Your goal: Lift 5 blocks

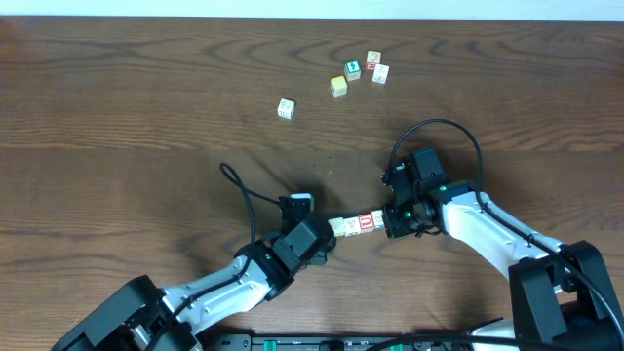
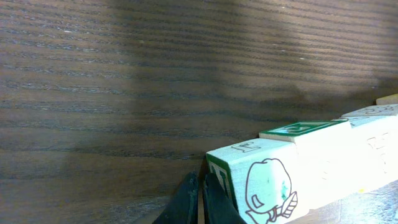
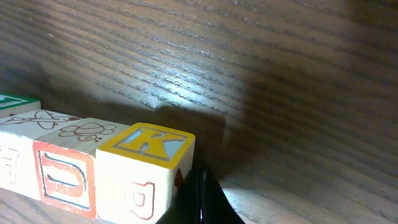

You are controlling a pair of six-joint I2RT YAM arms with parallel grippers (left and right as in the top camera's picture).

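Blocks [image 1: 356, 224] are seen lined up end to end in one short row near the front middle of the table [image 1: 146, 117], caught between the two claws. The left gripper [image 1: 327, 234] is clenched, with nothing between its fingers, and its tip is set against the row's left end. The right gripper [image 1: 390, 221] is clenched the same way and is set against the right end. A red-faced block [image 1: 367, 222] with a white letter is noted toward the right of the row. The exact count in the row cannot be told. In the left wrist view the closed dark fingers [image 2: 186, 202] are seen touching the end block [image 2: 261, 183], which is marked with a line drawing, and a green-topped block [image 2: 301, 129] is seen behind it. In the right wrist view a black finger [image 3: 200, 196] is seen against the K block [image 3: 146, 152], which has a yellow top, with a red-framed D block [image 3: 62, 180] next to it. Whether the row is raised off the wood cannot be told for sure. Well apart, at the far side, a green-faced cube [image 1: 352, 69], a yellow-faced cube [image 1: 338, 86] and two pale cubes [image 1: 373, 59] are clustered, and a lone cube [image 1: 286, 108] is left of them.
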